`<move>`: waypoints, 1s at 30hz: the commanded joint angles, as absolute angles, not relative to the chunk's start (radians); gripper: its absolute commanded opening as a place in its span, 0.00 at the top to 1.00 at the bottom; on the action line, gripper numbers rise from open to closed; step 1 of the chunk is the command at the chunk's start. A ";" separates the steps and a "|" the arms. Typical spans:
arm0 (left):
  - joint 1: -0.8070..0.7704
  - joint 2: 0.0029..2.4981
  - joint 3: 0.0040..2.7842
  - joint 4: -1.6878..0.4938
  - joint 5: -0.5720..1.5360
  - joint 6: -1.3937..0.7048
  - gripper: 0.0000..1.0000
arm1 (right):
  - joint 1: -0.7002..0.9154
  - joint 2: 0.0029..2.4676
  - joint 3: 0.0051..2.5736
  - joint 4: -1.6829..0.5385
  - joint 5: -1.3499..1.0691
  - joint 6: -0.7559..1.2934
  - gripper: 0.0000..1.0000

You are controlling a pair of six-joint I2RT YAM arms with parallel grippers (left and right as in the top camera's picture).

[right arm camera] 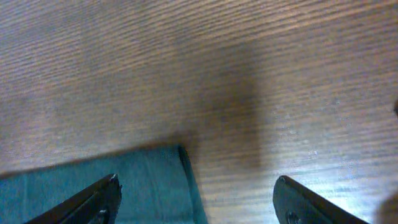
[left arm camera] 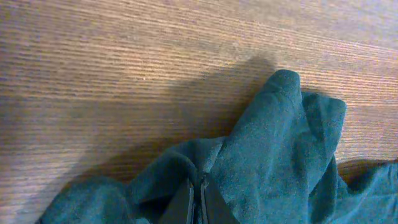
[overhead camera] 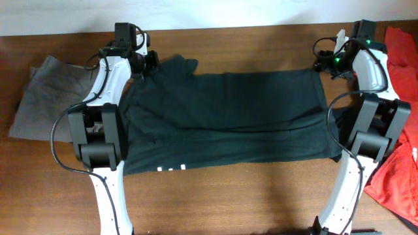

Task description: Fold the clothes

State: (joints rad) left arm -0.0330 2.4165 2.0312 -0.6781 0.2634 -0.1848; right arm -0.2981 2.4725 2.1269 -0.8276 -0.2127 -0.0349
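1. While a dark green T-shirt [overhead camera: 228, 117] lies spread flat on the table [overhead camera: 248, 196], overhead shows left jaws at its far-left sleeve, right jaws at its far-right corner; grey garment [overhead camera: 46, 98] left, red garment [overhead camera: 400, 183] right.
2. Left wrist: jaws clamped together on a bunched shirt fold.
3. Right wrist: jaws apart, shirt corner on the table between them.

The brown wooden table [overhead camera: 248, 196] is taking up pretty much the whole overhead shot, with its grain running side to side. Over at 9 o'clock a gray cloth [overhead camera: 42, 98] is lying flat-ish, a bit rumpled, near the table's edge. Around 3 to 4 o'clock some red fabric [overhead camera: 400, 179] is sitting bunched up and spilling out of frame. Along 12 o'clock a white strip [overhead camera: 196, 13] is showing beyond the table.
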 commanded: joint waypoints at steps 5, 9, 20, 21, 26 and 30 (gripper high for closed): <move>-0.041 2.423 2.051 -0.690 0.253 -0.198 0.99 | -0.276 2.523 2.150 -0.810 -0.236 -0.045 0.17; -0.043 2.423 2.051 -0.691 0.254 -0.198 0.99 | -0.272 2.527 2.150 -0.767 -0.236 -0.044 0.18; -0.043 2.423 2.051 -0.691 0.253 -0.198 0.99 | -0.252 2.550 2.150 -0.728 -0.236 -0.037 0.18; -0.043 2.423 2.051 -0.691 0.253 -0.198 0.99 | -0.251 2.555 2.150 -0.728 -0.236 -0.036 0.18; -0.043 2.423 2.051 -0.691 0.253 -0.198 0.99 | -0.247 2.567 2.150 -0.733 -0.236 -0.028 0.24; -0.043 2.423 2.051 -0.691 0.253 -0.198 0.99 | -0.247 2.567 2.150 -0.732 -0.236 -0.026 0.31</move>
State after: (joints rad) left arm -0.0399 2.4165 2.0312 -0.6918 0.2569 -0.1848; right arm -0.2573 2.5256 2.1376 -0.7277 -0.2276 -0.0319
